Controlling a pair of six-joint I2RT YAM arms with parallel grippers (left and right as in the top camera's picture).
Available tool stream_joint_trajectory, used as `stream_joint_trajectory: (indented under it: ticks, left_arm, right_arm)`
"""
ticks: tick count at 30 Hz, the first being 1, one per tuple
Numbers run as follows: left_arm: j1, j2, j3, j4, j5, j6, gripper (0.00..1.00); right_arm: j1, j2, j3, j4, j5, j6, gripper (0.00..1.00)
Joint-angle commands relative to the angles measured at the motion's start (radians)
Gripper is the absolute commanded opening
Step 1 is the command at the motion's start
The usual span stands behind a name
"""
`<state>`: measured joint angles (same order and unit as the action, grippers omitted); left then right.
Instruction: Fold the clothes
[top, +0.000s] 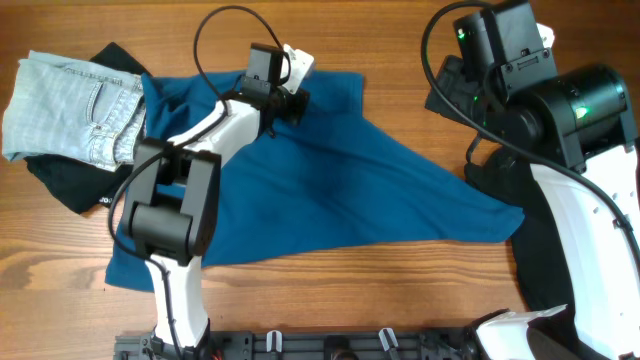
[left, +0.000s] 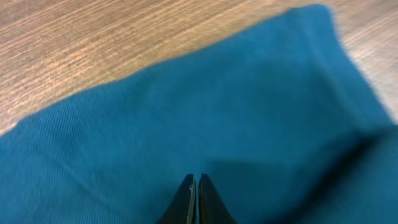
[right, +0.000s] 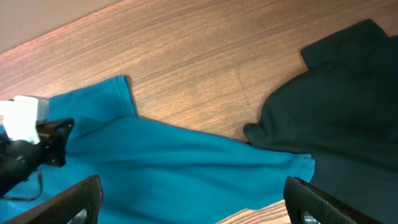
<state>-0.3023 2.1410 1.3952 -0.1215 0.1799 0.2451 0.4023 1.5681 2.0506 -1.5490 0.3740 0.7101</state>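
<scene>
Overhead: I am seeing the deep-blue shirt (top: 340, 190) lying spread across the middle of the wooden table (top: 400, 300), one corner tapering toward the right of the frame; the pale jeans (top: 70, 110) are sitting in the upper left, lying on top of a black garment (top: 65, 185) and just beside the shirt's left edge; a second black garment (top: 540, 260) is lying at the right edge, partly under the right arm, meeting the shirt's tapered corner.

Left gripper (left: 196, 186): it is hanging over the shirt's upper edge, upper centre of the overhead frame; in the left wrist view its fingers are pressing together, tip to tip, with blue cloth filling most of the frame beneath; I am unable to tell whether any cloth is caught between them.

Right gripper (right: 194, 202): its fingers are standing wide apart at the lower corners of the right wrist view, holding nothing; below it the shirt is running across the left and bottom of the frame, and the second black garment is filling the right side, the two touching.
</scene>
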Motion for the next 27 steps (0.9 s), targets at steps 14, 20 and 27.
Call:
stream_joint_trajectory:
  ticks: [14,20,27]
  left_arm:
    - [0.248,0.210,0.006,0.263,-0.316,-0.188,0.04]
    - [0.393,0.201,0.097,0.208,-0.280,-0.280,0.04]
    - [0.406,0.064,0.235,0.093,-0.259,-0.280,0.07]
  right_arm:
    - [-0.003,0.013,0.002,0.013,-0.002,-0.004,0.94]
    - [-0.003,0.085,0.002,0.003,-0.002,-0.003,0.95]
    - [-0.045,0.233,0.002,-0.027,-0.034,-0.004,0.99]
